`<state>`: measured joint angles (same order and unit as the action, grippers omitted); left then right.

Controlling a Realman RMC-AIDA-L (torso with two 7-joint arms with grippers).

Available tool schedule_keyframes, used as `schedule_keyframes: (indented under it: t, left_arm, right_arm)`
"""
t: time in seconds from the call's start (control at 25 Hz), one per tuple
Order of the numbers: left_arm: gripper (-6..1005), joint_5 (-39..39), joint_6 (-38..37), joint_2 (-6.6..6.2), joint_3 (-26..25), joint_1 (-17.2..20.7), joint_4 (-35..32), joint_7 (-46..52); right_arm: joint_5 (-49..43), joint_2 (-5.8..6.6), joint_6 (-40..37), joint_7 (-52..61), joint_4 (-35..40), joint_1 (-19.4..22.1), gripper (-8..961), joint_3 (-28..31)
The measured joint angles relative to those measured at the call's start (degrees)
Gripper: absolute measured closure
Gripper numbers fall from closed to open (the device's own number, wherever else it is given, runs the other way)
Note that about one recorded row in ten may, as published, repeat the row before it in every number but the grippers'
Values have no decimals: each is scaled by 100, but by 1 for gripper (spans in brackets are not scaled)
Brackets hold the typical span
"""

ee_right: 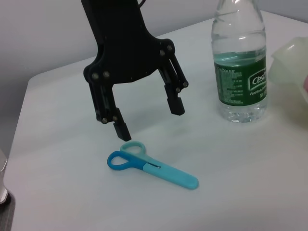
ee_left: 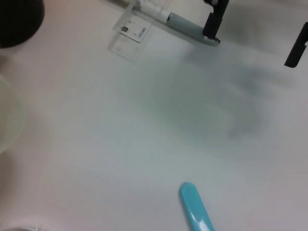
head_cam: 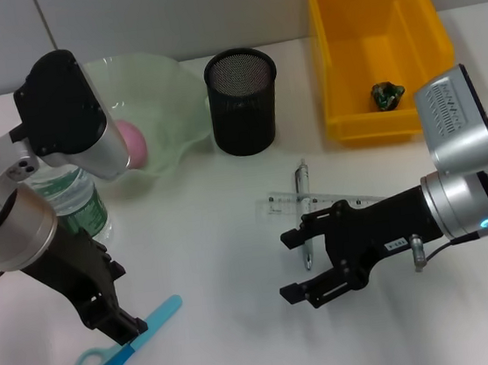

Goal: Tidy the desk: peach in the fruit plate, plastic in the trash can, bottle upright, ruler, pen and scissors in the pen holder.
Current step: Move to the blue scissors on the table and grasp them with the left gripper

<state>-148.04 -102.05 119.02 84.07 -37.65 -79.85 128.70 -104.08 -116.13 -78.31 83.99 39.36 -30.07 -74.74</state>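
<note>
- Clearly the step in hand is grasping the scissors point(head_cam: 126, 346), which lie flat on the table point(head_cam: 215, 239) at the near left, handles toward the robot.
- Left end effector point(ee_right: 144, 113) hangs just above the scissors' handle end with its fingers spread apart, holding nothing; one fingertip point(ee_right: 120, 130) stands close over the handle loops.
- To do it well, I would centre the fingers across the closed blades rather than the loops, come straight down until the tips nearly touch the table, then close squarely so the flat tool does not twist or skid.
- Right end effector point(head_cam: 319, 258) is also released, empty, beside the pen point(head_cam: 302, 195) and ruler point(head_cam: 321, 200) in mid table.
- Bottle point(ee_right: 239, 62) already stands upright near the left arm; keep the elbow off it when lifting.
- Peach point(head_cam: 132, 142) sits in the plate point(head_cam: 172, 94); the holder point(head_cam: 243, 101) waits behind, well apart from the scissors.
</note>
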Motion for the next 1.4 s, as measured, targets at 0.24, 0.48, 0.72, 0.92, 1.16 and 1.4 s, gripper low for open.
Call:
schedule_keyframes:
  t: [0.24, 0.48, 0.72, 0.92, 1.16, 1.4]
  left_arm:
    - [187, -42, -33, 7, 95, -37, 157, 233]
    - [187, -192, -47, 7, 303, -75, 210, 434]
    - [187, -179, 8, 7, 429, -135, 363, 643]
    - [187, -96, 127, 7, 414, -170, 516, 725]
    - [187, -88, 157, 7, 385, -235, 714, 804]
    - [188, -78, 168, 7, 383, -239, 735, 809]
  right_arm:
    - [-36, -11, 1, 2, -2, -1, 124, 32]
    - [-68, -39, 17, 9, -8, 28, 124, 99]
    - [-69, -43, 18, 74, -8, 49, 124, 109]
    - [-78, -42, 17, 74, 2, 48, 124, 109]
    - [-78, -40, 9, 74, -5, 44, 124, 109]
    - [-79, -43, 13, 74, -10, 49, 124, 109]
